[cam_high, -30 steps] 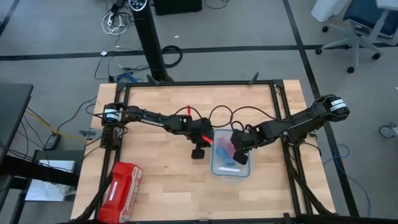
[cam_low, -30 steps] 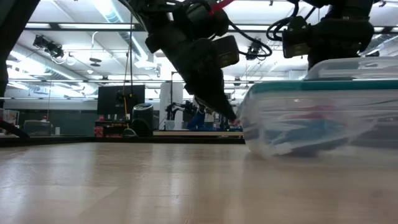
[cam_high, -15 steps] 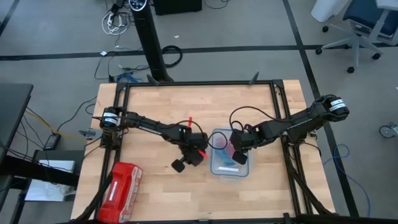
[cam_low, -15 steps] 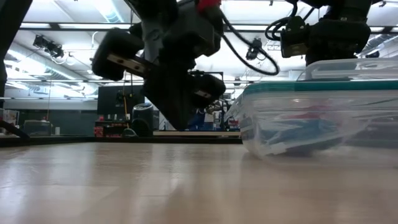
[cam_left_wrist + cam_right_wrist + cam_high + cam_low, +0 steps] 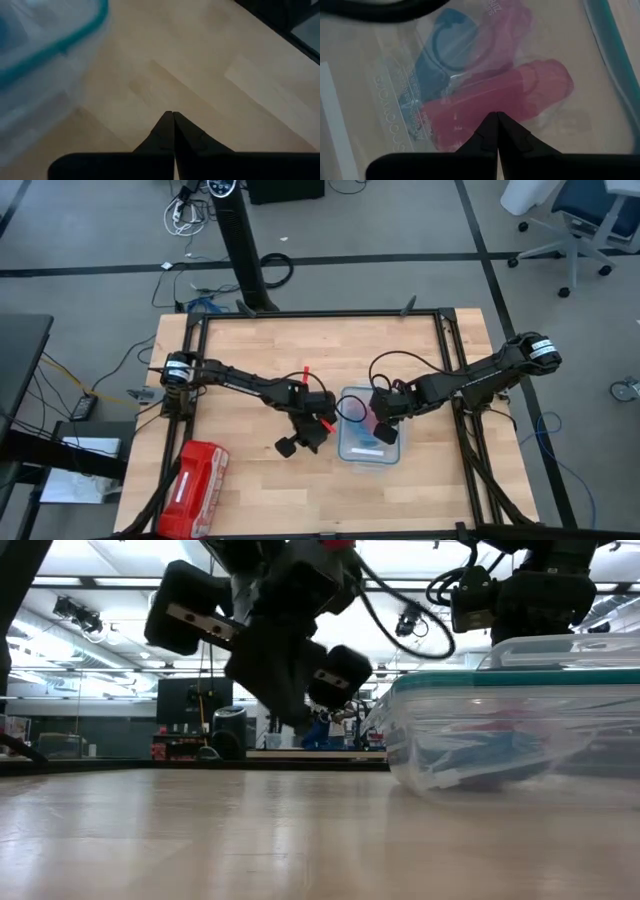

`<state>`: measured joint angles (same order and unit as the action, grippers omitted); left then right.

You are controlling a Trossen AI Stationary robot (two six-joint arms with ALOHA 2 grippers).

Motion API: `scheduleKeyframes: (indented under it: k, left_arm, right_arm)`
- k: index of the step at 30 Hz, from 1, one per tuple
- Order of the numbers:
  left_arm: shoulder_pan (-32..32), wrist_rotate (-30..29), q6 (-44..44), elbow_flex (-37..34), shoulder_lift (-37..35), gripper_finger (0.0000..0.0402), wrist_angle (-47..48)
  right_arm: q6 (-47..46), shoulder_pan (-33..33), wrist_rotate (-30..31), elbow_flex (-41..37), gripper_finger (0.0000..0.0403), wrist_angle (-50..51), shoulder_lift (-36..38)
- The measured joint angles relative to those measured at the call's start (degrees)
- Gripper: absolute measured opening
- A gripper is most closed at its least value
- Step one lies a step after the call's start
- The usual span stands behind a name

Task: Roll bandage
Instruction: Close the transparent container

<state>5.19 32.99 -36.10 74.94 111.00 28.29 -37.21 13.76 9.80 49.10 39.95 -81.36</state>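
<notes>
The blue bandage (image 5: 442,60) lies inside a clear plastic box (image 5: 352,450) with a teal-rimmed lid. It shows through the lid beside some red-pink rolls (image 5: 520,90), and through the box wall in the low view (image 5: 490,755). My right gripper (image 5: 496,116) is shut and points steeply down over the lid's middle (image 5: 385,425). My left gripper (image 5: 173,116) is shut on nothing. It hangs above bare wood just left of the box (image 5: 312,438), clear of the table (image 5: 297,720). My right gripper's shut fingertips (image 5: 490,125) stand right over the box's lid (image 5: 560,125), coming from above. I cannot tell whether they touch it.
A red zip pouch (image 5: 195,485) lies at the table's near left corner. The black frame rails (image 5: 320,315) run along the table's edges. Cables loop between the two arms over the table's middle (image 5: 355,365).
My left gripper has drawn away from the box's left side toward the table's near left, rolling about its own axis as it went. It has stayed shut.
</notes>
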Motion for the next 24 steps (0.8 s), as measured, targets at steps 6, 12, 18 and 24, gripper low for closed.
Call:
scheduleKeyframes:
  k: [6,12,18,24]
  left_arm:
    - [0.0,-13.6,1.8,0.0,0.0,0.0,-5.9]
    - [-0.2,-37.6,14.2,-0.1,0.0,0.0,-10.4]
    - [-0.2,-36.9,23.2,-0.4,0.3,0.0,-14.8]
    - [-0.1,-35.0,25.8,-0.5,2.0,0.0,-18.5]
  right_arm:
    - [0.2,0.0,0.0,0.0,0.0001,-0.4,0.0]
    - [0.2,0.0,0.0,0.0,0.0002,-0.4,0.0]
    - [0.1,0.0,0.0,0.0,0.0002,0.2,0.0]
    - [-0.2,0.0,-0.6,0.0,0.0002,0.6,0.0]
